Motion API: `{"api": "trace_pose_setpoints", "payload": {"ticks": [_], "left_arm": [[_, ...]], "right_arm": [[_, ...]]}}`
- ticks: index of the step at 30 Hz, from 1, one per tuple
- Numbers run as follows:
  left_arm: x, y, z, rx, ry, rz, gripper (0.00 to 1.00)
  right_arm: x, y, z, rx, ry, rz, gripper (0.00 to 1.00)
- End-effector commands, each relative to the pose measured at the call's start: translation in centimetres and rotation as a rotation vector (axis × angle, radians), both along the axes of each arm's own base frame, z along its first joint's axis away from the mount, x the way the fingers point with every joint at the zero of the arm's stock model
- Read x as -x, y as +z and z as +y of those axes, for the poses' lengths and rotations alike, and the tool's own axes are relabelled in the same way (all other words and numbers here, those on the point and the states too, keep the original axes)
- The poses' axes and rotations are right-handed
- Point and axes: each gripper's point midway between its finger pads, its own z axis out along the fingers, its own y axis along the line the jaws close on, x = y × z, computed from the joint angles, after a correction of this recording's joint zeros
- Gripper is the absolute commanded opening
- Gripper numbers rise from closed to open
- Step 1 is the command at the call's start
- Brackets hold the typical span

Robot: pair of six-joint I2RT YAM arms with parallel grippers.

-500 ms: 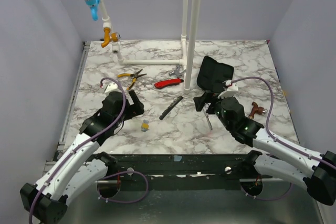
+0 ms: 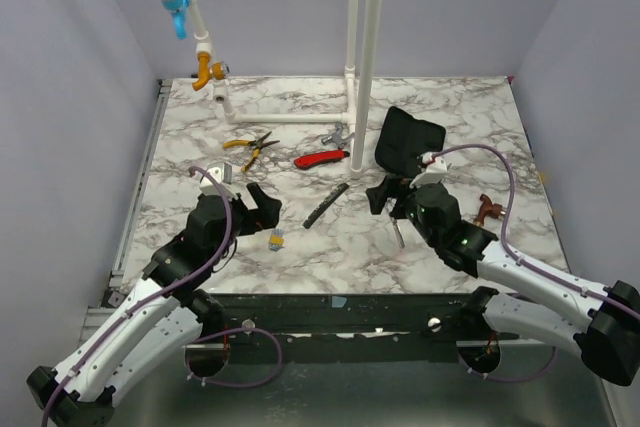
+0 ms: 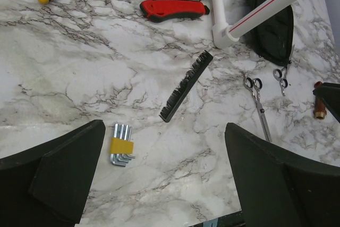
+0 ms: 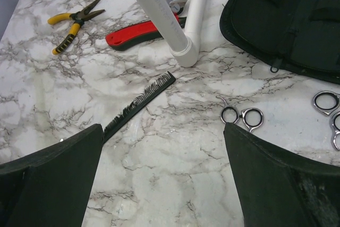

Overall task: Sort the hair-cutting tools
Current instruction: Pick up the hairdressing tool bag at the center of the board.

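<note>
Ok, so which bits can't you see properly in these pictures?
- Right wrist view: the second scissors run off the right edge, so only their finger rings show.
- Top view: the scissors are partly hidden under the right arm.
- Top view: the brown thing is too small to name.
- Right wrist view: the black pouch is cut off by the top edge.
</note>
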Motion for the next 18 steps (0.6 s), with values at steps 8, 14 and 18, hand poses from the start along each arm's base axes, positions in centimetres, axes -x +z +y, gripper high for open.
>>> {"api": "trace_pose_setpoints", "payload": {"ticks": [8, 14, 18], "left_arm": [[0.5, -1.8, 0.7, 0.129, 0.065, -0.048, 0.98], [0.5, -3.0, 0.2, 0.115, 0.064, 0.02, 0.98], [0.3, -3.6, 0.1, 0.104, 0.068, 0.045, 0.98]], "right_arm": [[-1.1, -3.5, -2.2, 0.07, -0.192, 0.098, 0.95], [-4.7, -2.5, -5.9, -0.033, -0.341, 0.093, 0.91], [-7.5, -2.9, -6.5, -0.032, -0.38, 0.141, 0.88]]}}
